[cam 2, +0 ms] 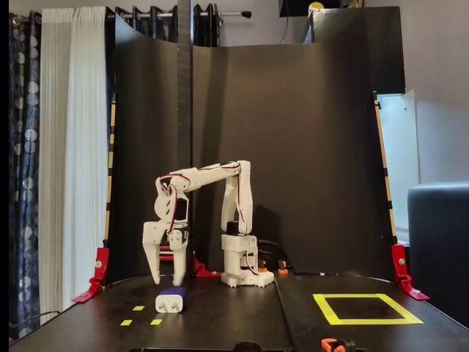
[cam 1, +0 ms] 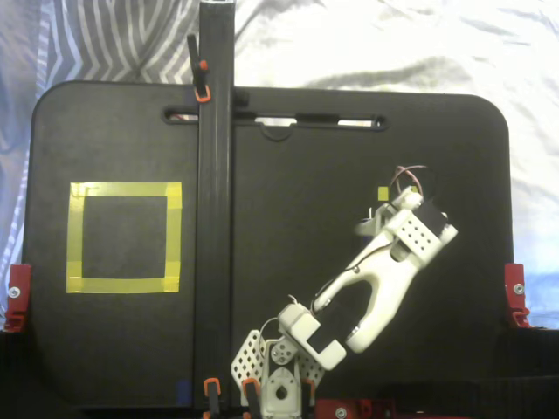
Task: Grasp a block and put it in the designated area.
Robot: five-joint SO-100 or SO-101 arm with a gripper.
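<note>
While arm hides block overhead, front view shows block (cam 2: 171, 299).

The block (cam 2: 171, 299) is small and dark navy blue with a pale lower front, lying flat on the black table just beside small yellow tape marks in a fixed view. The designated area (cam 1: 124, 188) (cam 2: 328, 309) is a large yellow tape square with black interior, well apart from the block

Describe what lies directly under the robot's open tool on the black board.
The block lies below the tool, beside small yellow tape squares. From above, the arm covers the block.
</note>
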